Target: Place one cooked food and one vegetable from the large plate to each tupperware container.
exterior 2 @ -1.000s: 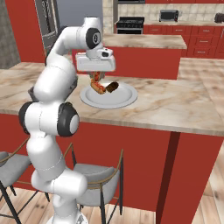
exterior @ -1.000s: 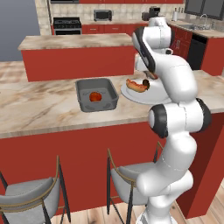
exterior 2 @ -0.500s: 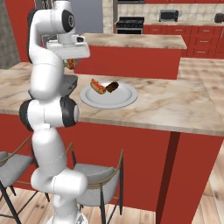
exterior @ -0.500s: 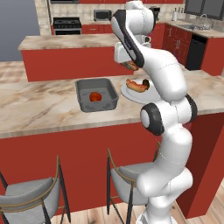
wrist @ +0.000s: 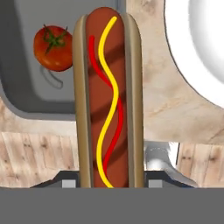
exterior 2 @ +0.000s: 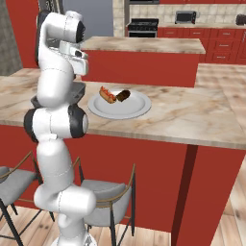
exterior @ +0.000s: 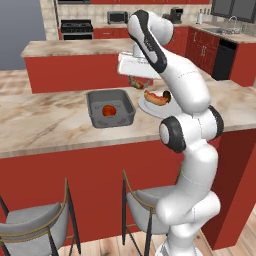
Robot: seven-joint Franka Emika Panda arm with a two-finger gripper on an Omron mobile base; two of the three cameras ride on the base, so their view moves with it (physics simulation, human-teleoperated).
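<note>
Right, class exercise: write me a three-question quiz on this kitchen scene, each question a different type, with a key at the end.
1. True or false: the gripper is shut on a hot dog.
2. Multiple choice: what lies in the dark tupperware container? A) a tomato B) a hot dog C) nothing
3. Short answer: which foods rest on the large plate in the right base view?

Key
1. True: in the hand view the hot dog stands between the finger tips.
2. A: a tomato.
3. Another hot dog and a dark vegetable.
</note>
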